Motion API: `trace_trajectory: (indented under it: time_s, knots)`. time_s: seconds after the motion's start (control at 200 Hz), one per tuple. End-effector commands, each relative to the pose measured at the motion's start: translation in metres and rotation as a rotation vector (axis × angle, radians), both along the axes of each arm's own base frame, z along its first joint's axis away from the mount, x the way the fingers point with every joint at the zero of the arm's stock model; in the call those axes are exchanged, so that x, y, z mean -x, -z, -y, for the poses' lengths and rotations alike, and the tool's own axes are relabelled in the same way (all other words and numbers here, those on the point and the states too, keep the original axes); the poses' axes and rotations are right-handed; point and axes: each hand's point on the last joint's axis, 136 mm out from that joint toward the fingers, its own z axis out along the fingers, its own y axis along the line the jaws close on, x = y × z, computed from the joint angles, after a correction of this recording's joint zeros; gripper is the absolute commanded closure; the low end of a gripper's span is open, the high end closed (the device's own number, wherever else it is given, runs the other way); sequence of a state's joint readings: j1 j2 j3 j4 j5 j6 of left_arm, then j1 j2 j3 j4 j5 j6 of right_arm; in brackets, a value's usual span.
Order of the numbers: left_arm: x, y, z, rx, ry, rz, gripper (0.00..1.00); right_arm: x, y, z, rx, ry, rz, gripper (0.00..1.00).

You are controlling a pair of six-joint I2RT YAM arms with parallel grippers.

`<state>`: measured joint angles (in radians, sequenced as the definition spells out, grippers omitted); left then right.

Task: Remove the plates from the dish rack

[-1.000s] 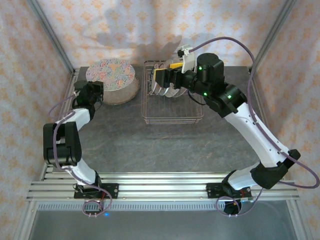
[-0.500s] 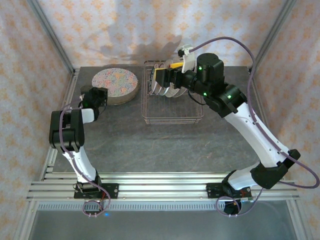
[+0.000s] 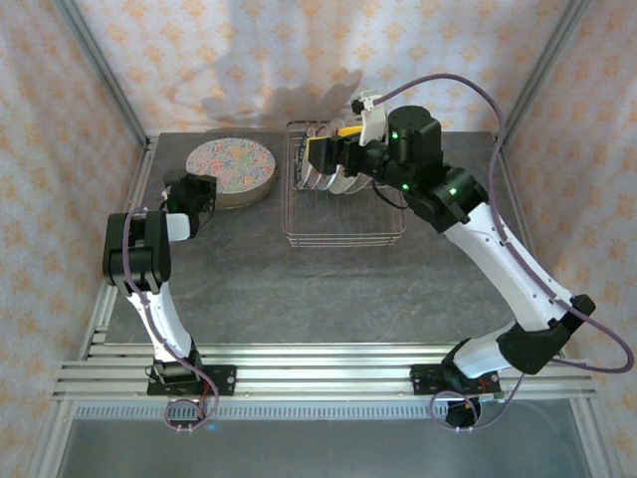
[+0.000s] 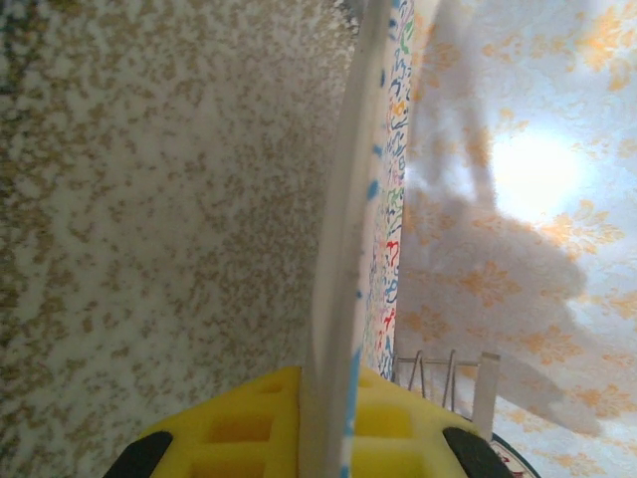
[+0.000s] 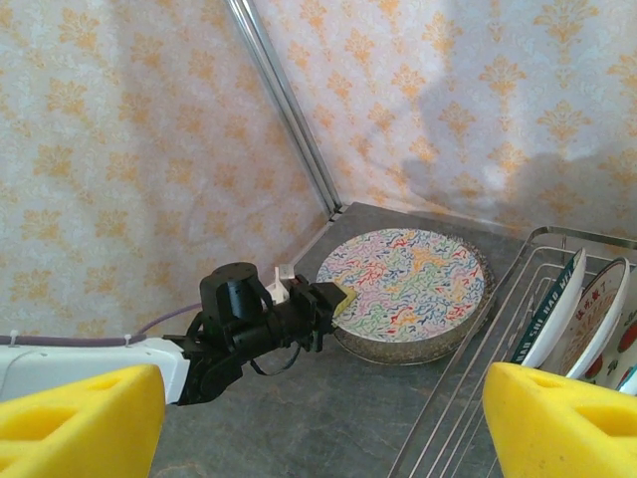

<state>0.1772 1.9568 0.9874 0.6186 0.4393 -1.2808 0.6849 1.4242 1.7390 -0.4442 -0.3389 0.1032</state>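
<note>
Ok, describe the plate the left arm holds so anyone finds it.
Find the wire dish rack at the back of the table; look left of it. The multicolour floral plate is held face up just above a speckled beige-brown plate, its rim in the left gripper's jaws. The rack's plates stand on edge.

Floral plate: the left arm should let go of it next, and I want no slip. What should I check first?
1. The floral plate lies on the speckled plate: not yet.
2. The left gripper is shut on its rim: ok.
3. The speckled plate sits fully on the table: ok.
4. The right gripper is open over the dish rack, away from both plates: ok.
5. The gripped edge is fully seated: not yet.
</note>
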Motion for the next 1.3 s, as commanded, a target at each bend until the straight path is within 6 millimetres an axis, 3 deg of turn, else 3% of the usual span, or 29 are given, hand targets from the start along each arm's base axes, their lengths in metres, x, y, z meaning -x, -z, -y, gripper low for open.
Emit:
trace_trajectory:
  time_s: [0.0,0.706,0.881,1.296]
  knots:
    - [-0.016,-0.03,-0.003,-0.032,0.024,0.111,1.0,0.001,-0.012,0.002,-0.018,0.012,0.021,0.17]
    - [-0.016,-0.003,-0.002,-0.027,0.04,0.035,1.0,-0.001,-0.007,0.002,0.0,0.024,-0.018,0.17]
    - [-0.017,-0.001,0.0,-0.027,0.06,0.003,0.84,-0.002,-0.007,0.002,-0.001,0.026,-0.02,0.16]
    - [-0.011,0.004,0.003,-0.035,0.103,-0.1,0.67,-0.002,-0.008,0.003,-0.005,0.032,-0.022,0.16]
